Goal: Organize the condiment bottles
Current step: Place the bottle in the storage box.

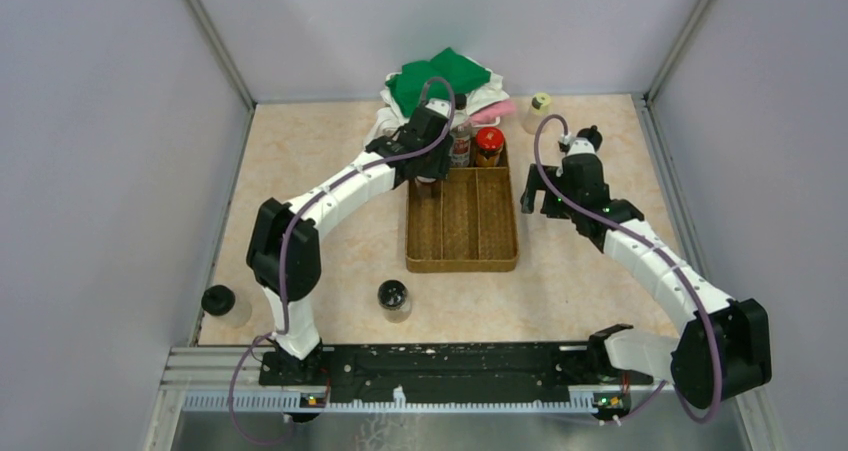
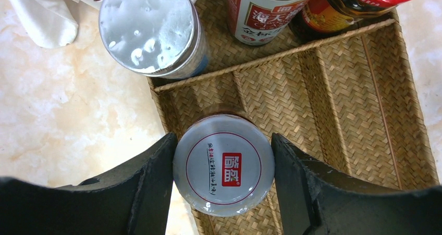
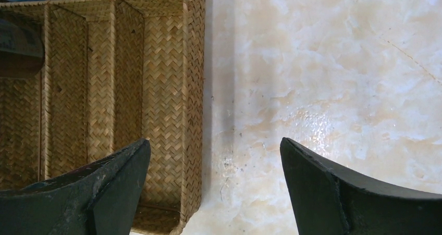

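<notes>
Black fingers (image 2: 148,185) of the left claw (image 2: 223,141) press either side of a grey-lidded jar (image 2: 224,172), clamped on it as far as the wrist view shows; the jar hangs over the far end of the left compartment of the woven tray (image 2: 365,115). Just beyond the cross divider stand a foil-topped jar (image 2: 148,29), the tall red-labelled bottle (image 2: 266,16) and a red-capped bottle (image 2: 359,0), close together along the tray's far end; white cloth (image 2: 41,16) lies beside that corner.

I judge the held jar to be rigid, smooth-walled and moderately heavy, likely glass, so slippery and breakable; a grip on the body just under the lid looks safest, and it should be set down gently.

Over bare worktop (image 3: 339,63) just right of the tray, the right claw (image 3: 215,141) hovers with fingers wide apart and nothing between them.

Outside the tray remain a yellowish-lidded jar (image 1: 539,106) at the far right, and two black-lidded jars (image 1: 393,296) and (image 1: 218,301) near the left base.
</notes>
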You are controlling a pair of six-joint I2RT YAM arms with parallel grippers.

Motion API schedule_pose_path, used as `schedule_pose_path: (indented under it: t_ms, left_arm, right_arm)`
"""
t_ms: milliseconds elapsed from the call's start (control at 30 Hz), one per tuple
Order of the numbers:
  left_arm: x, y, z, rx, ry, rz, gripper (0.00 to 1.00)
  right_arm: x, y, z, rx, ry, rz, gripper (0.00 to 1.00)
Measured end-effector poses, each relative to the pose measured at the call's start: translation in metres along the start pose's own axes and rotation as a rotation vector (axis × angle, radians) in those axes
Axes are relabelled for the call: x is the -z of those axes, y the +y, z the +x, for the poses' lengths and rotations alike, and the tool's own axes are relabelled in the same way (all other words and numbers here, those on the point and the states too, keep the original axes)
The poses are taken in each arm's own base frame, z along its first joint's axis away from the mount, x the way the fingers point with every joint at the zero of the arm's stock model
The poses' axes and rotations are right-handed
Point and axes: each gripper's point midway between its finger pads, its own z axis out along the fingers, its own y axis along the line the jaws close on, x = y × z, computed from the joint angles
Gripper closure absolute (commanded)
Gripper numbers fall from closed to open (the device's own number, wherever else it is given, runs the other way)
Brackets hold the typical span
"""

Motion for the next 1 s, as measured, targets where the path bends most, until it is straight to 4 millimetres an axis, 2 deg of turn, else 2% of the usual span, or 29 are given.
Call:
schedule_pose_path:
  t_ms: [300,433,767,1000]
  left_arm:
    - [-0.011,0.008,0.015,-0.014,0.046,-0.049,0.5]
    - [-0.011,0.008,0.017,-0.013,0.052,-0.05,0.39]
    - [-0.011,0.008,0.019,-0.007,0.058,-0.052,0.4]
    - [-0.019,0.009,0.032,0.002,0.084,-0.059,0.37]
  right_arm:
    - [-0.004,-0.001,0.005,0.002,0.016,0.002,0.07]
    - [-0.006,0.0,0.005,0.001,0.014,-0.001,0.07]
    - [-0.007,0.001,0.007,0.001,0.018,-0.009,0.06]
    - [-0.007,0.001,0.009,0.001,0.021,-0.011,0.07]
